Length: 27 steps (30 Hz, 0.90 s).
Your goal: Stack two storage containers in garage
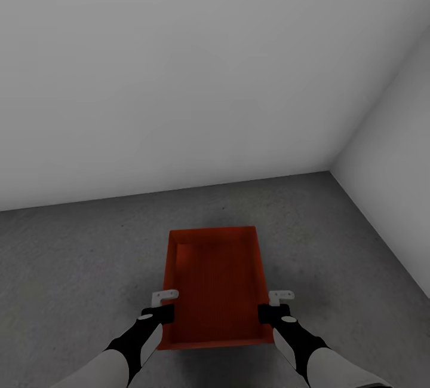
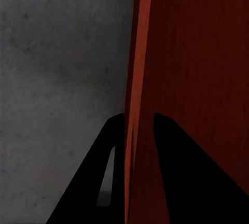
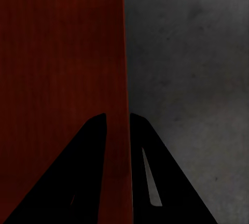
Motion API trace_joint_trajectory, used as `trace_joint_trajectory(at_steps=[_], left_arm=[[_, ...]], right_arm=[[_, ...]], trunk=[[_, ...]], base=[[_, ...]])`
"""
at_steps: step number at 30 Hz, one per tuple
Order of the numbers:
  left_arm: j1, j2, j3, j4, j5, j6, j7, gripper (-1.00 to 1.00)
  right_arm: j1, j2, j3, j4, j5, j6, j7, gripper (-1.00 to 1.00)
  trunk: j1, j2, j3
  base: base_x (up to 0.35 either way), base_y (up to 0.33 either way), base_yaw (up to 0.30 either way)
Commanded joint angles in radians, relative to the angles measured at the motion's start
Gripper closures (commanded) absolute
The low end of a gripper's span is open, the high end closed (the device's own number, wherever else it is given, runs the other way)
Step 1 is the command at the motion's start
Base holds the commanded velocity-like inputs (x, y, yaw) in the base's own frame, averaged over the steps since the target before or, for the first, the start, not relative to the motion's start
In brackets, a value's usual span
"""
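Above the garage floor, both end effectors, left and right, clamped on one storage container's side walls; uneven release risks tipping it.

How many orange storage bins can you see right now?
1. The storage container is held over the dark grey floor near the white walls' corner, the left gripper and right gripper each clamping a side wall. No second bin appears in these views.
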State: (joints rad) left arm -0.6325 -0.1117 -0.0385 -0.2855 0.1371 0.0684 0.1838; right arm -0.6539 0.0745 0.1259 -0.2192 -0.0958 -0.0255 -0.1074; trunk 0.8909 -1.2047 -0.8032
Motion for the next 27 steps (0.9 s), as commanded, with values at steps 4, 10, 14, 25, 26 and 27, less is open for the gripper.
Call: trace_joint_trajectory(at_steps=[4, 10, 14, 25, 26, 27], left_arm=[[0.000, 0.036, 0.006, -0.003, -0.004, 0.007, 0.026, 1.00], [0.000, 0.036, 0.006, -0.003, -0.004, 0.007, 0.026, 1.00], [0.000, 0.036, 0.006, -0.003, -0.004, 0.007, 0.026, 1.00], [0.000, 0.037, 0.006, -0.004, -0.004, 0.007, 0.026, 1.00], [0.000, 0.037, 0.006, -0.004, -0.004, 0.007, 0.026, 1.00], [0.000, 0.037, 0.006, -0.004, -0.004, 0.007, 0.026, 1.00]], right_arm=[[-0.001, -0.001, -0.025, 0.000, -0.002, -0.004, -0.014, 1.00], [-0.001, -0.001, -0.024, 0.000, -0.002, -0.004, -0.014, 1.00], [-0.001, -0.001, -0.024, 0.000, -0.002, -0.004, -0.014, 1.00], [-0.001, -0.001, -0.024, 0.000, -0.002, -0.004, -0.014, 1.00], [-0.001, -0.001, -0.024, 0.000, -0.002, -0.004, -0.014, 1.00], [-0.001, -0.001, -0.024, 0.000, -0.002, -0.004, -0.014, 1.00]], trunk=[[0.000, 0.000, -0.001], [0.000, 0.000, -0.001], [0.004, -0.007, -0.004], [0.046, -0.084, -0.038], [0.050, -0.091, -0.041], [0.054, -0.098, -0.044]], base=[[0.000, 0.000, 0.000], [0.000, 0.000, 0.000], [0.000, 0.000, 0.000], [0.000, 0.000, 0.000], [0.000, 0.000, 0.000], [0.000, 0.000, 0.000]])
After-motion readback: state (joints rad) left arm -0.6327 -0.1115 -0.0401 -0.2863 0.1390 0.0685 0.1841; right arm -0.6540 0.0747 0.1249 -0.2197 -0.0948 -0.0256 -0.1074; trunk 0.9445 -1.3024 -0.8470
